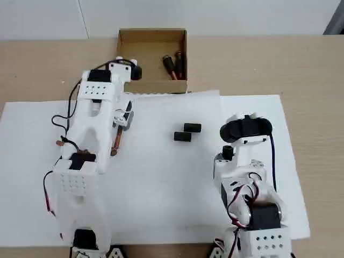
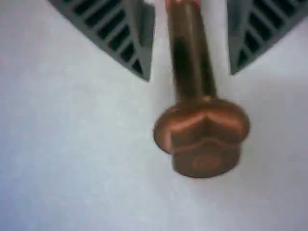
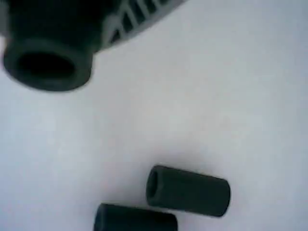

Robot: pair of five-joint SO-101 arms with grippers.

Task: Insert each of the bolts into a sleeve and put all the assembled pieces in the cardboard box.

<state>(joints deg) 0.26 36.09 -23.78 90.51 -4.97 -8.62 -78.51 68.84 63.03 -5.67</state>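
White sheet (image 1: pixel 161 183): it lies under both grippers and serves as the work surface, so the dark and copper parts stand out against it.
Cardboard box (image 1: pixel 145 56): it sits open-topped just beyond the left gripper, past the sheet's far edge, close enough for a short drop-off.
Left gripper (image 2: pixel 190 70): it is pinching the bolt by the upper shank, with the fingertips flanking the shank lower down. This leaves the head end free.
Right gripper (image 1: pixel 228 155): it is clamped on the held sleeve, with the bore turned outward, probably so the bolt can enter.
Bolt (image 2: pixel 202 137): it hangs head-down from the left gripper, lifted off the sheet and well apart from the right gripper.
Finished pieces (image 1: pixel 173 67): they rest inside the box, in the corner toward the right gripper's side.
Held sleeve (image 3: pixel 48 65): it sits in the right gripper with its open end showing.
Loose sleeves (image 1: pixel 183 136): two lie on the sheet, touching or nearly so, between the grippers and nearer the right one, waiting for bolts.
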